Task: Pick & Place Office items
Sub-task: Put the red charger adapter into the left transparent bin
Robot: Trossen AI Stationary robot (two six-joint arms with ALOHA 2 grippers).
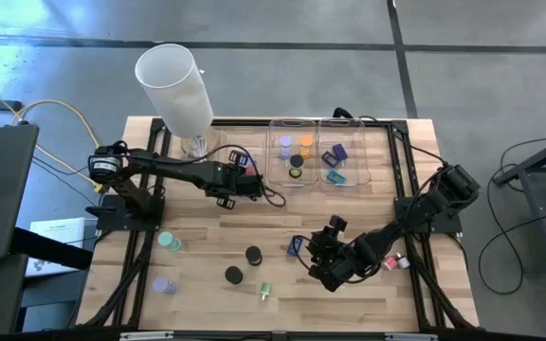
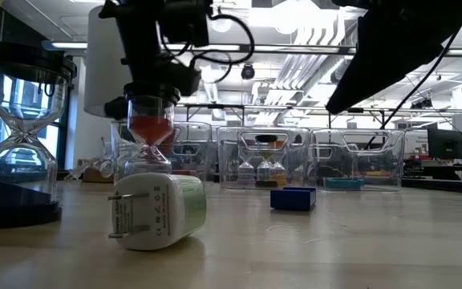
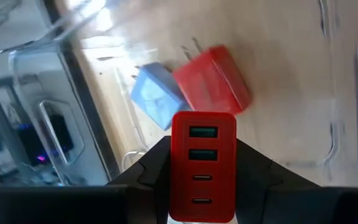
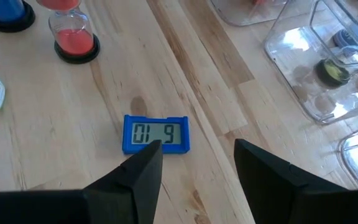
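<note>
My left gripper (image 3: 204, 186) (image 1: 242, 182) is shut on a red USB charger block (image 3: 204, 165) and hangs over the far-left clear tray (image 3: 36, 68). In that tray lie a second red charger (image 3: 213, 81) and a light blue charger (image 3: 157, 99). My right gripper (image 4: 194, 165) (image 1: 316, 248) is open and hovers just above a small blue digital clock (image 4: 156, 134) (image 1: 297, 246) (image 2: 293, 198) that lies flat on the table, display up. A green and white charger (image 2: 155, 213) (image 1: 264, 291) lies on its side near the table's near edge. My left gripper pinches the red charger block between its two fingers (image 3: 148, 180), one on each long side (image 3: 179, 186). The face with the ports (image 3: 204, 143) points back at the wrist camera. The fingers come from above, pointing down, and the block is lifted clear above the tray.
Two more clear trays (image 1: 292, 152) (image 1: 344, 152) at the far edge hold small hourglasses and digital clocks. A big white cylinder (image 1: 173, 85) stands far left. Small hourglasses (image 1: 169, 242) (image 1: 162, 284), a blue-sand hourglass and a red-sand hourglass (image 2: 151, 128) (image 4: 73, 37) stand on the table.
</note>
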